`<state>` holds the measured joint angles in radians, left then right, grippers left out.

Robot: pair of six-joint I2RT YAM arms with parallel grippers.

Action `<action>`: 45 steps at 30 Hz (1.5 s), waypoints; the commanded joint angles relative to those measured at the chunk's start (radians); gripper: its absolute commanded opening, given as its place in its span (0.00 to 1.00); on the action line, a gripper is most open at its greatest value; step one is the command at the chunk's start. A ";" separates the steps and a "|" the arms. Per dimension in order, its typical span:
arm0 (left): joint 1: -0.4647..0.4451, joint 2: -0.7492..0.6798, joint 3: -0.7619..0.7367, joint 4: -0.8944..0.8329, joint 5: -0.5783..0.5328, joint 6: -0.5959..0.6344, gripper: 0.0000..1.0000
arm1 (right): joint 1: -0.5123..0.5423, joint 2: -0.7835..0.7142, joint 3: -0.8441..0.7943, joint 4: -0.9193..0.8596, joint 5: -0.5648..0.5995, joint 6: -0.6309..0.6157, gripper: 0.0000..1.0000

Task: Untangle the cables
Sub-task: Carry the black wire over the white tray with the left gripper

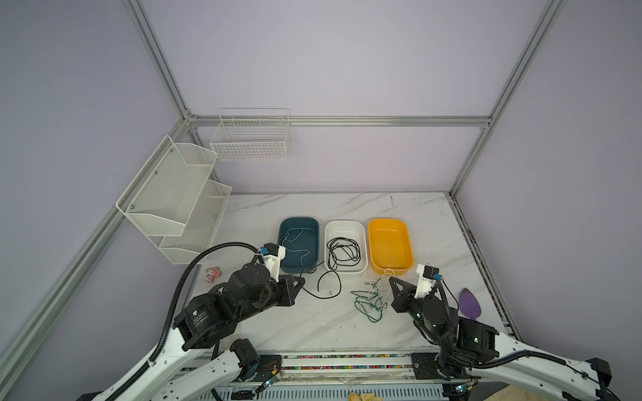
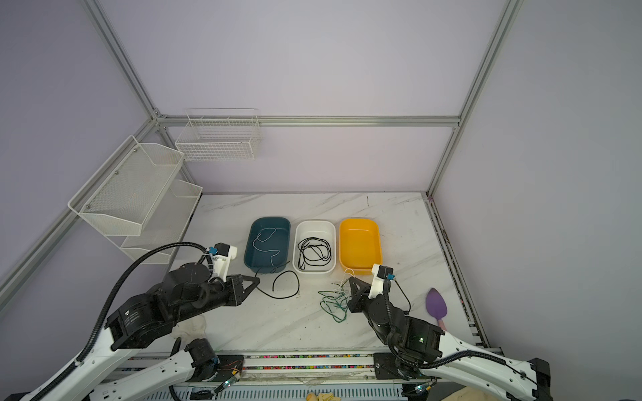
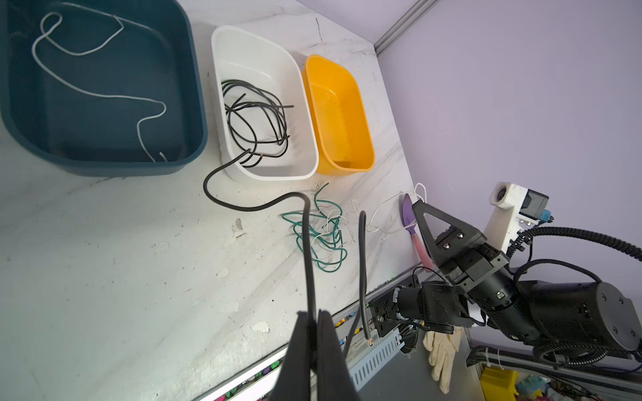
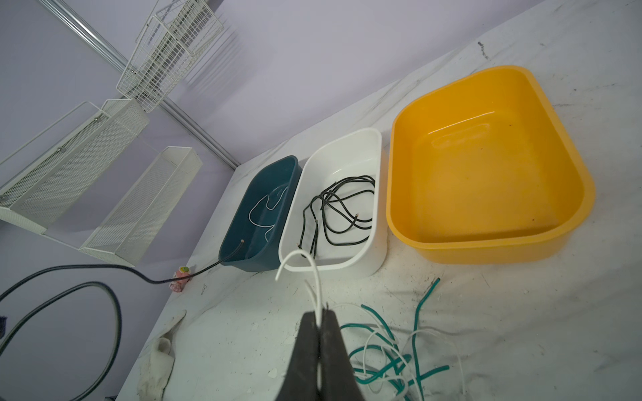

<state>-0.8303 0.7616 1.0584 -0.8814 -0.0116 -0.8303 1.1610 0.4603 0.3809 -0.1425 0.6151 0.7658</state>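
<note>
Left gripper point(image 3: 312, 316) is pinched shut on a black cable point(image 3: 307, 243) looping above the table point(image 1: 312, 323) near the blue tub point(image 1: 311, 225), while the right gripper point(image 4: 321, 314) clamps a white cable point(image 4: 315, 281) rising from the green-and-white tangle point(image 1: 370, 302) in front of the yellow tub point(image 1: 389, 243).

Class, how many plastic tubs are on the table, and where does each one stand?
3, side by side in a row as seen in a top view: the blue tub on the left, the white tub in the middle, the yellow tub on the right. None seems hidden.
</note>
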 commanded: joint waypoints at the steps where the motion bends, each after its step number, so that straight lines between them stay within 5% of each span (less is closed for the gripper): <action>1: 0.019 0.110 0.166 0.090 0.072 0.134 0.00 | -0.003 -0.023 -0.012 0.028 -0.012 -0.012 0.00; 12: 0.208 0.454 0.367 0.206 0.308 0.263 0.00 | -0.003 -0.049 -0.018 0.033 -0.034 -0.021 0.00; 22: 0.288 0.669 0.401 0.273 0.357 0.312 0.00 | -0.003 -0.073 -0.023 0.031 -0.053 -0.028 0.00; 45: 0.323 0.981 0.349 0.321 0.257 0.387 0.00 | -0.004 -0.071 -0.037 0.052 -0.094 -0.016 0.00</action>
<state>-0.5106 1.7451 1.3655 -0.5911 0.2756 -0.4778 1.1610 0.3874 0.3592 -0.1158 0.5262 0.7467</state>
